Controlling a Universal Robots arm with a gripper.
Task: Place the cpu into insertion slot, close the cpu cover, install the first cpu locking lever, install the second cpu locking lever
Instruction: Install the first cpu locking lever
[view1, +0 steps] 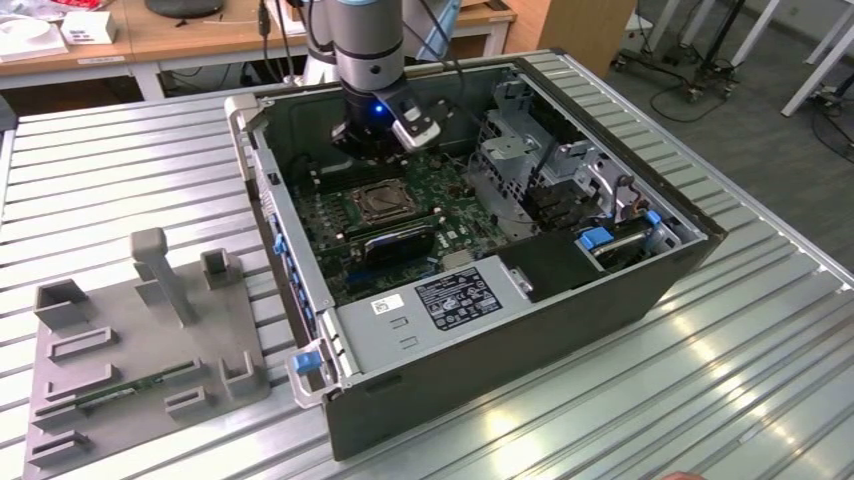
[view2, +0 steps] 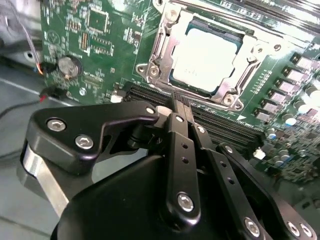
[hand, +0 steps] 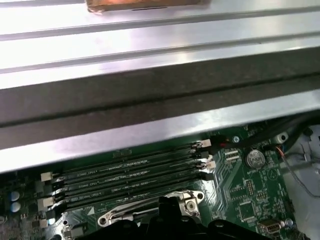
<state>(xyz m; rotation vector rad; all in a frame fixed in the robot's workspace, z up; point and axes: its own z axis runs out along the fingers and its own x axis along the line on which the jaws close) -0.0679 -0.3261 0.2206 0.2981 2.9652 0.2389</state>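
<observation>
Gripper: fingers pressed together, nothing between them (view2: 175, 102); it hangs inside the open case (view1: 534, 300), over the board's memory slots (hand: 130, 172) just beside the socket.
Cpu: silvery top up, seated flat in the slot (view2: 207, 57).
Slot: silver-rimmed square socket (view1: 378, 203) on the green board (view2: 100, 30), near the case's middle in the exterior view.
Cover: silver frame (view2: 162, 52) lies down around the cpu, its window showing the chip's top.
Fixture: grey block tray (view1: 147, 340) on the table, at the exterior view's left of the case.
</observation>
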